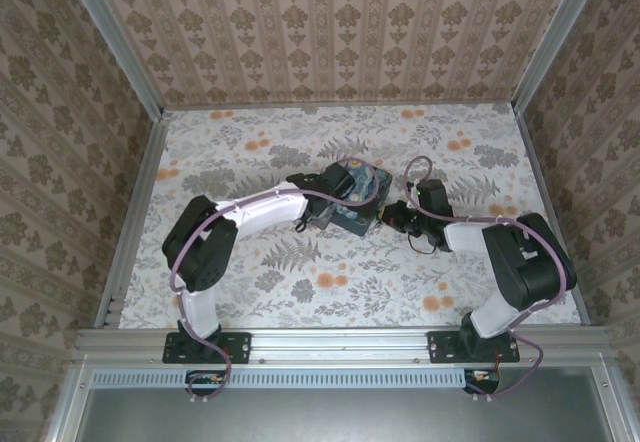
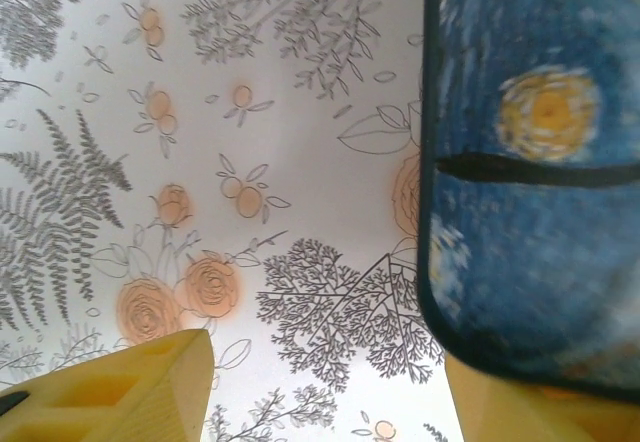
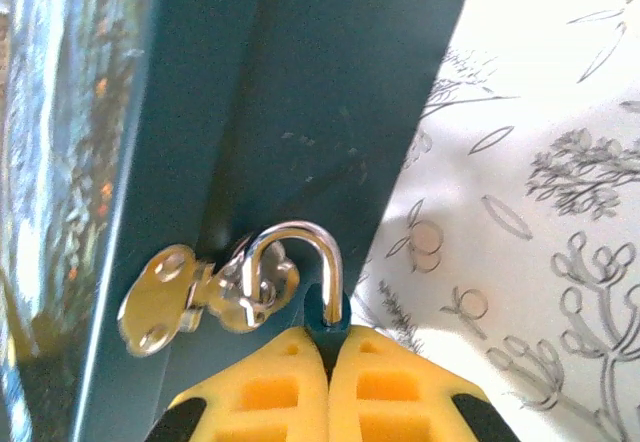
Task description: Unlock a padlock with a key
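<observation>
The padlock (image 3: 331, 310) is a tiny dark body pinched between my right gripper's (image 3: 328, 336) yellow fingertips, which are shut on it. One leg of its silver shackle (image 3: 296, 234) enters the body. The shackle arches left, and the other leg runs down through the shiny latch (image 3: 215, 297) on the dark side of the blue night-sky box (image 3: 250, 82). The key is out of view. From above, the right gripper (image 1: 392, 214) meets the box (image 1: 358, 187) from the right. My left gripper (image 2: 325, 362) stands open, the box (image 2: 530, 182) lying over its right finger (image 2: 520, 412), its left finger (image 2: 140, 392) apart.
The box sits mid-table on a white floral cloth (image 1: 300, 292) with orange flower prints. Patterned walls (image 1: 340, 32) and aluminium rails (image 1: 140, 202) close in the table at the back and sides. Both arms reach inward to the box.
</observation>
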Controlling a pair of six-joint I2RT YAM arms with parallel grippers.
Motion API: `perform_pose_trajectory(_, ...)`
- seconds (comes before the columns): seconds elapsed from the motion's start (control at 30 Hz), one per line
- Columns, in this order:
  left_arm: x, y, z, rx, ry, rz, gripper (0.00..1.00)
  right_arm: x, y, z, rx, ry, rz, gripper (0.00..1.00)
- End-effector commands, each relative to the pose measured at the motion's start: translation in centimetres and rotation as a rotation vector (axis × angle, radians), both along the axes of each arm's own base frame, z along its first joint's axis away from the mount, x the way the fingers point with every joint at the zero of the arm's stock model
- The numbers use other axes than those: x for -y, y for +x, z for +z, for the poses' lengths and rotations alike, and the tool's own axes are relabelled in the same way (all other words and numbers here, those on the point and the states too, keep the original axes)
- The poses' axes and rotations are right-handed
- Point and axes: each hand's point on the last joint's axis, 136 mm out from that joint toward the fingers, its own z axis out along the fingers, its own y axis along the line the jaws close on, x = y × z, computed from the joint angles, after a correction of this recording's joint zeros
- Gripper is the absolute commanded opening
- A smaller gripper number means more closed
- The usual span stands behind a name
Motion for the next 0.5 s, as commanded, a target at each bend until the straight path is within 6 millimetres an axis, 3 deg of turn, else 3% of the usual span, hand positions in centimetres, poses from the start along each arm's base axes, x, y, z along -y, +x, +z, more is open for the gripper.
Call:
perform_pose_trajectory(0.0,-0.4,-0.3,2.3,0.009,-0.051,0.006,0.64,-0.7,-1.6,0.7,0.008,0.003,0.086,0.0)
perform_pose_trajectory(0.27,1.7,-1.2,5.8,0.044,-0.128,-0.033,0.65,-0.3,-2.3,0.2,-0.004,-0.021,0.083,0.0)
perform_pose_trajectory(0.47,3.9,-0.9,6.0,0.051,-0.113,-0.073,0.65,0.1,-2.1,-0.4,-0.011,-0.029,0.06,0.0)
